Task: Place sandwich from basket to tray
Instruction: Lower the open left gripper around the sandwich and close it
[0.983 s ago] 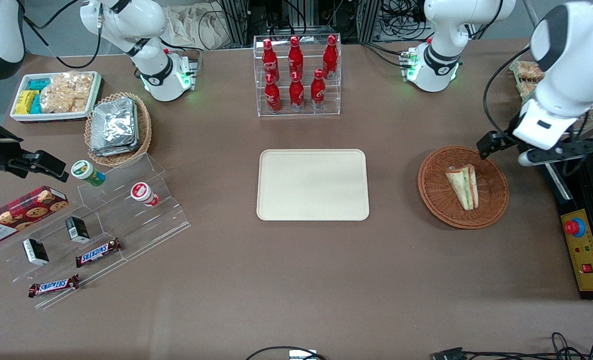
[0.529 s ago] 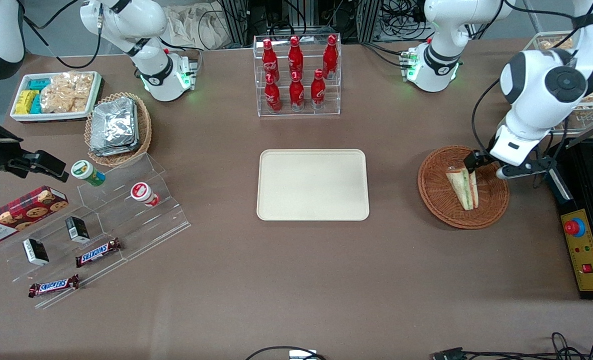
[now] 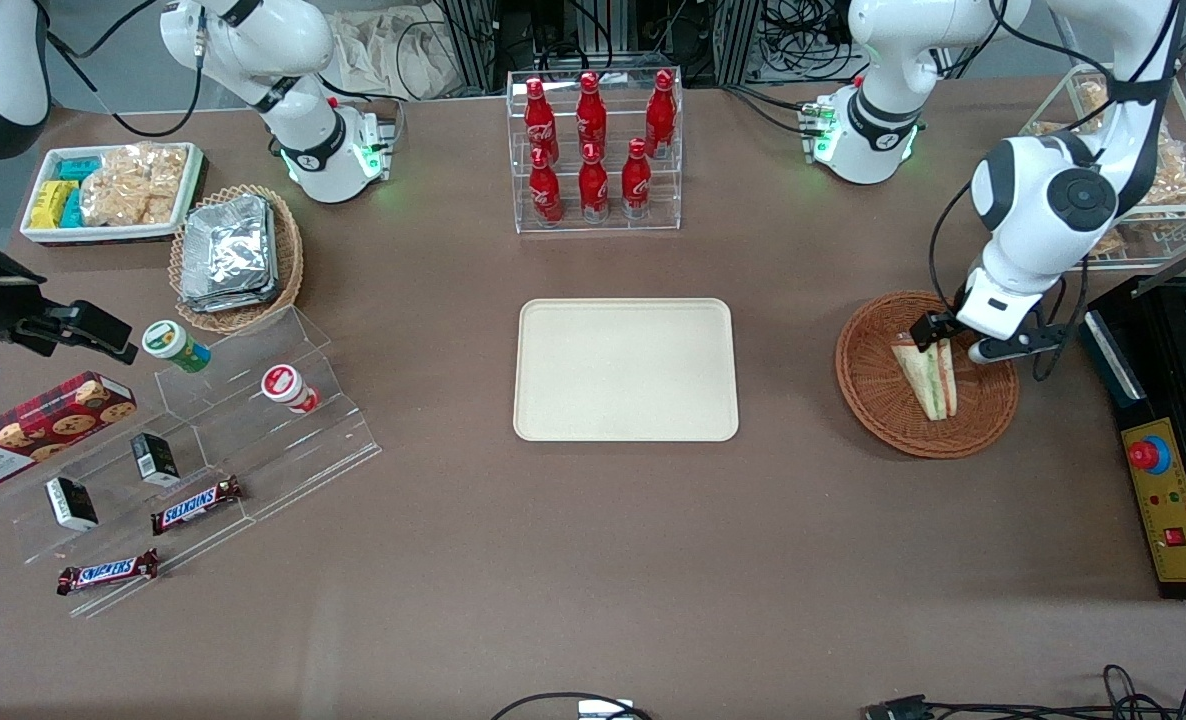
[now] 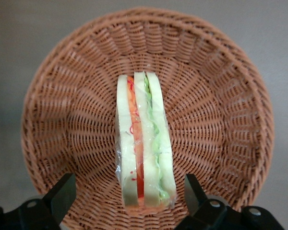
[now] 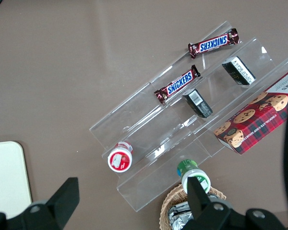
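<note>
the triangular white-bread sandwich (image 3: 928, 374) with green, red and orange filling lies in the round reddish-brown woven wicker basket (image 3: 873, 395) on the brown tabletop (image 3: 593, 560), toward the working arm's end. the end effector (image 3: 938, 338) is low over the sandwich end farther from the front camera, its fingers (image 4: 62, 194) spread apart on either side of the wedge, not touching it. the flat rectangular cream-beige plastic tray (image 3: 625, 370) sits at mid-tabletop, well apart from the basket.

"SNICKERS" marks two chocolate bars (image 5: 213, 43) (image 5: 178, 84) on the clear stepped rack (image 5: 149, 129); "WALKERS" labels the red tartan cookie box (image 3: 23, 428).
</note>
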Robot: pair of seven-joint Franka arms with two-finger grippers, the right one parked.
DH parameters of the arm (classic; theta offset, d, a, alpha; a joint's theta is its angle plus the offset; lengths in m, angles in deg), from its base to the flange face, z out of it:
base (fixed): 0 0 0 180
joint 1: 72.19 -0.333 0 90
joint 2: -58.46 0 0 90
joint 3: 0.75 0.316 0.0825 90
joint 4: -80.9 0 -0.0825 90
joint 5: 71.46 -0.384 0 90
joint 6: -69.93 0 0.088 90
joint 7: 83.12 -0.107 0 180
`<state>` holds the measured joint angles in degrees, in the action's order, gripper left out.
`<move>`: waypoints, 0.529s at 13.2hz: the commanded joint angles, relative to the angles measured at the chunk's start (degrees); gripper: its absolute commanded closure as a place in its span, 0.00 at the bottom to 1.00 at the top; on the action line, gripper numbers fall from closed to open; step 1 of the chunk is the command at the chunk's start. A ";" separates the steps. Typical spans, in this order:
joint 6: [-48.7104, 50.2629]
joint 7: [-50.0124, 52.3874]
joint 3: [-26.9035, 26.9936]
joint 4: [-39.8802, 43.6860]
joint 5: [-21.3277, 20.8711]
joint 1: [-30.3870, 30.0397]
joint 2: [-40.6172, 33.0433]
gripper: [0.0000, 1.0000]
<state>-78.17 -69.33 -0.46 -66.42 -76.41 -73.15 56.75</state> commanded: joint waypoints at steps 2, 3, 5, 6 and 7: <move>-11.40 -0.08 1.63 0.11 -1.20 -0.45 8.37 0.00; -12.03 -0.08 1.72 0.11 -1.20 -0.45 8.91 0.00; -12.04 -0.08 1.72 0.19 -1.20 -0.45 8.91 0.02; -12.04 -0.08 1.72 0.20 -1.20 -0.45 8.91 0.08; -12.04 -0.08 1.64 0.20 -1.20 -0.45 8.91 0.24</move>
<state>-89.71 -69.48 1.19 -66.27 -76.42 -73.28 66.19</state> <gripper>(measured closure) 0.026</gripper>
